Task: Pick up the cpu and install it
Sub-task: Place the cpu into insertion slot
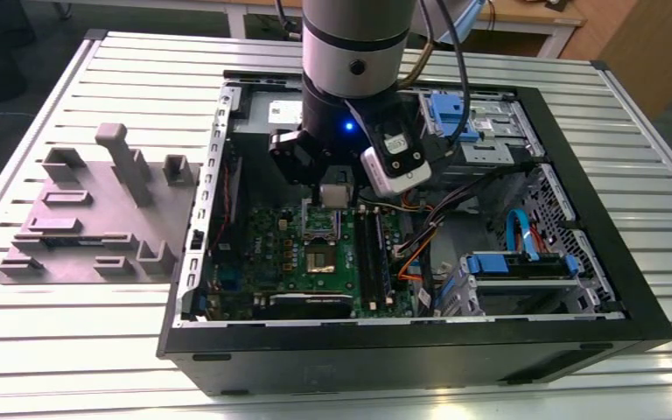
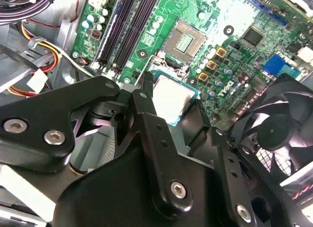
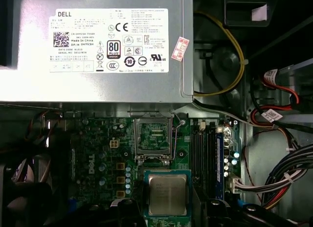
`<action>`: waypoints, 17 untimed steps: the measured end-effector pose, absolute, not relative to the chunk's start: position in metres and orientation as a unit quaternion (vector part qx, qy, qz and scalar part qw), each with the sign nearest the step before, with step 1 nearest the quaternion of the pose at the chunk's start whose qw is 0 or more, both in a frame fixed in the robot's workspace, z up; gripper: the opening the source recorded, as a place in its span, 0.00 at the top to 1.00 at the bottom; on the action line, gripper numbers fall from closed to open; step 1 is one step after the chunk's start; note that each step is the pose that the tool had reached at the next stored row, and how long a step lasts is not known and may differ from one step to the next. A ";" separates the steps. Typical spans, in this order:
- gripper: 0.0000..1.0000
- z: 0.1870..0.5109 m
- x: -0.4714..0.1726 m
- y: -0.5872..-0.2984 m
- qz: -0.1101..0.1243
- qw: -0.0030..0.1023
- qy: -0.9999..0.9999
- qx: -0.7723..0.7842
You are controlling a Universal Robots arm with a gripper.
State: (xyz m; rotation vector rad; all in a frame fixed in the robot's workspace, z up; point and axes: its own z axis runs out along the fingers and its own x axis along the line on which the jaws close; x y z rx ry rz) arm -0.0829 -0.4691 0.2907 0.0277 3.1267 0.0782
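Second wrist view: cpu [image 2: 173,97] clamped between the jaws, near the empty socket [image 2: 183,41].

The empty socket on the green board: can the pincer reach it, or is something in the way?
Probably yes. The pincer, shut on the cpu, hangs above the board near the socket, which lies uncovered. The memory sticks and the grey box stand beside it, not over it.

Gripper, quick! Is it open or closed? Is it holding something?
Gripper: closed, holding the cpu.
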 end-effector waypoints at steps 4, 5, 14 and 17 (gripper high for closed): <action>0.53 0.291 -0.083 -0.469 0.027 0.007 1.000 0.009; 0.53 0.291 -0.083 -0.469 0.027 0.007 1.000 0.009; 0.53 0.291 -0.083 -0.469 0.031 0.007 0.999 0.009; 0.53 0.290 -0.083 -0.469 0.031 0.007 0.999 0.003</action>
